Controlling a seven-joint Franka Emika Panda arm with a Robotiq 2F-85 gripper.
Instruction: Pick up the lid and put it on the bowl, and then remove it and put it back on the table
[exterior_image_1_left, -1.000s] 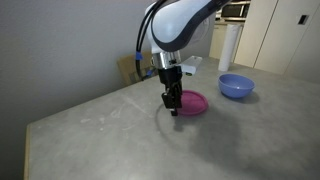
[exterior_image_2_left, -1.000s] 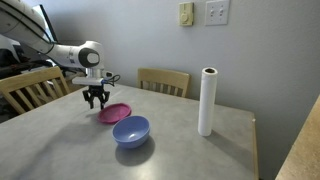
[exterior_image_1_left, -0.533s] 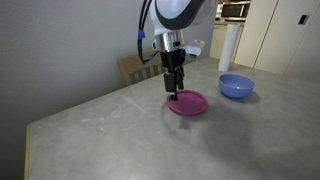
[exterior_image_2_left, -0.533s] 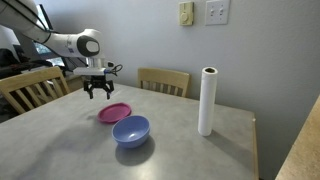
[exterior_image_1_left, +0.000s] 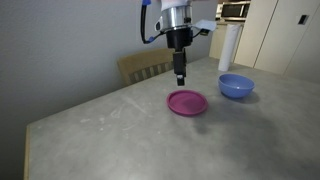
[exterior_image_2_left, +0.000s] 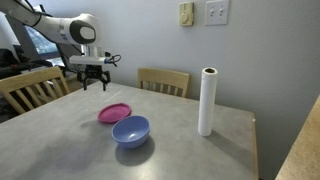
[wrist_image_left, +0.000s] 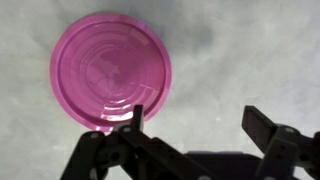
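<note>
The magenta-pink lid (exterior_image_1_left: 187, 102) lies flat on the grey table (exterior_image_1_left: 110, 135), also seen in an exterior view (exterior_image_2_left: 114, 113) and filling the upper left of the wrist view (wrist_image_left: 110, 70). The blue bowl (exterior_image_1_left: 236, 85) stands uncovered beside it, close to the lid in an exterior view (exterior_image_2_left: 131, 130). My gripper (exterior_image_1_left: 181, 79) hangs well above the lid and a little to the left of it, as an exterior view (exterior_image_2_left: 92, 86) also shows. In the wrist view the gripper (wrist_image_left: 200, 122) is open and empty, its fingers apart over bare table next to the lid.
A white paper-towel roll (exterior_image_2_left: 207, 101) stands upright near the bowl. Wooden chairs (exterior_image_2_left: 163, 81) (exterior_image_2_left: 30, 88) stand against the table's far edges. The table edge (exterior_image_1_left: 28, 128) drops off in front of a wall.
My gripper has risen straight up from the lid, which stays flat on the table. The bowl has not moved.
</note>
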